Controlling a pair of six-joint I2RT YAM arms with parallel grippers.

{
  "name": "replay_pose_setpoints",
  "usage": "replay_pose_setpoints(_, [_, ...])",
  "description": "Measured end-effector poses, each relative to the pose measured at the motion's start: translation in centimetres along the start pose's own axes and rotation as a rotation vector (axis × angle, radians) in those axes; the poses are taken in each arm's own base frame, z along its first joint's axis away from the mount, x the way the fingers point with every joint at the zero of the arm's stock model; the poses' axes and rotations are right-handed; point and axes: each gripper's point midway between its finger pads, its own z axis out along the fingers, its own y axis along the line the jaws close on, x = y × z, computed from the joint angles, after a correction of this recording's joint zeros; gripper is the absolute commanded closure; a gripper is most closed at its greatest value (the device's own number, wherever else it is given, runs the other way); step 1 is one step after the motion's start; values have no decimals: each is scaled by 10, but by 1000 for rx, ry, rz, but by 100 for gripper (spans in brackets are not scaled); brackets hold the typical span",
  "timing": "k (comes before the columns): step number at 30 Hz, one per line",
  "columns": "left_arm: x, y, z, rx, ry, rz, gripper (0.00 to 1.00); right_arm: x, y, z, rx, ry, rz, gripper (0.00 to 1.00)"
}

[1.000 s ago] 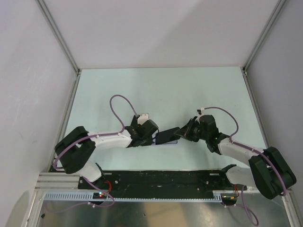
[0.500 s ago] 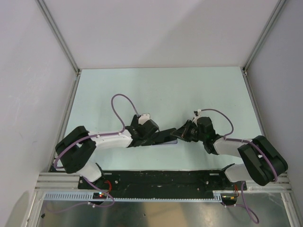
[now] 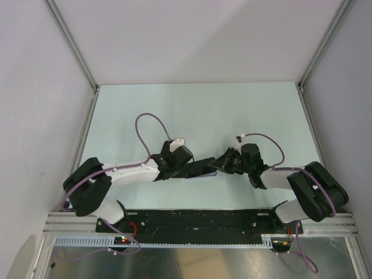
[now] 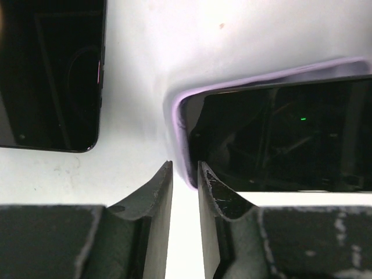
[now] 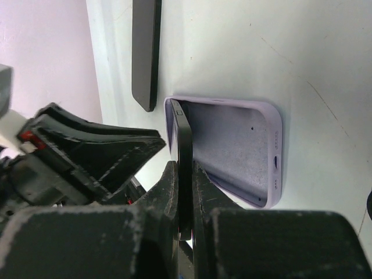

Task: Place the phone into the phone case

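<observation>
Right gripper [image 5: 185,174] first: we see its fingers [image 5: 212,200] clamped on the phone [image 5: 181,133], which we're looking at edge-on, a thin dark slab. Over on the left gripper [image 4: 186,180], the fingers [image 4: 160,192] are down to a narrow gap with nothing between the tips, which are just over the lilac corner rim of the phone case [image 5: 244,145] and not holding it. The case lies open side up on the pale table [image 5: 290,58], toward 6 o'clock from the table's middle, between the two grippers. We'd call this the seating step, partly done: one long edge of the phone sits at the case's rim and the other edge stands raised, so it has yet to be laid flat and pressed in. The phone is black and glossy, its glass mirroring the rig. A second dark slab [image 5: 145,52] lies at 11 o'clock of the case, apart from it.
</observation>
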Motion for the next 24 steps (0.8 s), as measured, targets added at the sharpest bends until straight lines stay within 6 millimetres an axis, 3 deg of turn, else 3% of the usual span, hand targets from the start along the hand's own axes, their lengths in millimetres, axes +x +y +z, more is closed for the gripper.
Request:
replay_pose_setpoints(5, [-26,-11,-20,75,-77,-51,81,2,-1,2,-8,11,0,100])
replay_pose_setpoints(8, [-37,-8,-24,84,-109,-83,92,2,-1,3,-10,13,0,100])
replay_pose_setpoints(12, [-37,3,-12,39,-95,-104,99,2,-1,3,-11,14,-1,100])
replay_pose_setpoints(18, [-15,17,18,-54,-10,-77,100,2,-2,2,-10,18,-7,100])
replay_pose_setpoints(24, [-22,10,24,-60,-6,-70,100,2,-3,2,1,26,-16,100])
